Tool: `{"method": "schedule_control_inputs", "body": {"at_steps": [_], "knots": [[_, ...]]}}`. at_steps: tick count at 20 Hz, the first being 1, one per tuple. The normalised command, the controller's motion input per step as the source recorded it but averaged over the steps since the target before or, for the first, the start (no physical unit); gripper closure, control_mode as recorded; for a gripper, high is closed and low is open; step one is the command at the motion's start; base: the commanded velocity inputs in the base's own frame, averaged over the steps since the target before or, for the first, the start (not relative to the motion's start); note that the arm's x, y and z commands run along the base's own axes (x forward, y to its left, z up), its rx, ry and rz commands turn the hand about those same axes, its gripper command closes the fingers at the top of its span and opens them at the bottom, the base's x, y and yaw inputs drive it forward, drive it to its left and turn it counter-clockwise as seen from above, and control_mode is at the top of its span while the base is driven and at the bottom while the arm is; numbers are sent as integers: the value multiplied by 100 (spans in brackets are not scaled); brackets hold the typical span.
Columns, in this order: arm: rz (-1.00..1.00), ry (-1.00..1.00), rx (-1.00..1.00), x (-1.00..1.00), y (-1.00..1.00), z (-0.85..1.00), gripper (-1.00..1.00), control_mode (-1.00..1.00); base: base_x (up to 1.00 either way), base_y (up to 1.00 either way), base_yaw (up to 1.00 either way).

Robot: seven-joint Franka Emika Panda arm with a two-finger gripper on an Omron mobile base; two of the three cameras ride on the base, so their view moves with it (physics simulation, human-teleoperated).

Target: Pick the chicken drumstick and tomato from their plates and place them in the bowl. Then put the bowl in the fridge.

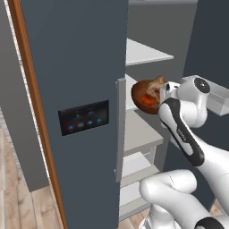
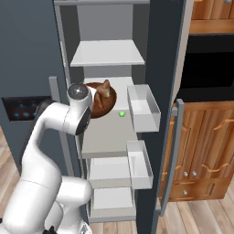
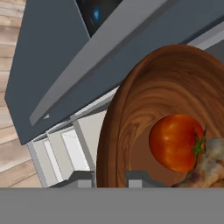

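Bowl point(image 3: 144, 113) is clamped at its rim by the jaws, tilted before the open fridge point(image 1: 76, 80); tomato point(image 3: 175, 142) and chicken drumstick point(image 3: 208, 168) could roll out if tipped further.

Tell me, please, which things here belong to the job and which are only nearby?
Job:
- bowl, gripped at its rim by the gripper
- tomato, in the bowl
- drumstick, in the bowl
- fridge, right door open

Nearby:
- wooden cabinets
- wood floor
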Motion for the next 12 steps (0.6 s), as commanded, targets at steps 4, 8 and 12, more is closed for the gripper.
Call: {"method": "schedule_control_inputs", "body": {"at_steps": [4,8,12], "knots": [[0,5,-7,12,1,-1,100,-100,0,0,0],[0,1,-1,9,-3,-2,100,-100,0,0,0],[0,0,0,9,-1,-1,100,-100,0,0,0]]}}
